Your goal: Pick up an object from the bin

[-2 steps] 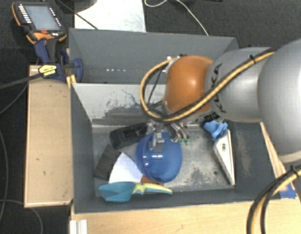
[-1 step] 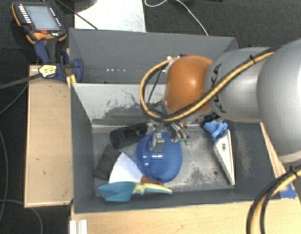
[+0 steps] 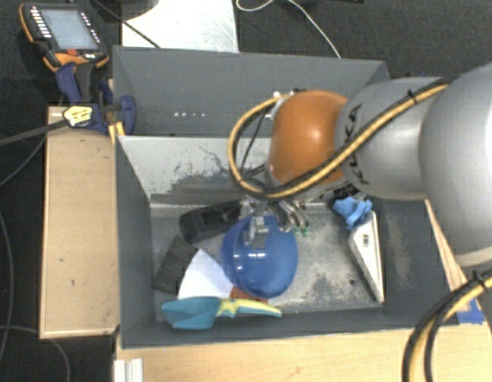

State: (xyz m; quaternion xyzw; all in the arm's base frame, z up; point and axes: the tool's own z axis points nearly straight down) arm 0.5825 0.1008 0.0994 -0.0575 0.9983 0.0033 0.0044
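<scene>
My gripper (image 3: 268, 216) hangs below the orange wrist cover, low in the middle of the bin. Its tip is right over the top edge of a round, glossy blue bowl-like thing (image 3: 262, 265) lying at the bin's centre front. I cannot make out whether it touches the bowl. Just left of the gripper lies a black blocky object (image 3: 208, 220). A small blue crumpled piece (image 3: 353, 210) sits to the gripper's right, by the back wall.
A white wedge-shaped item (image 3: 370, 253) leans along the right wall. At the front left lie a white sheet (image 3: 203, 278), a black flat strip (image 3: 173, 263) and a teal scoop with a yellow end (image 3: 205, 310). The arm covers the bin's right rear.
</scene>
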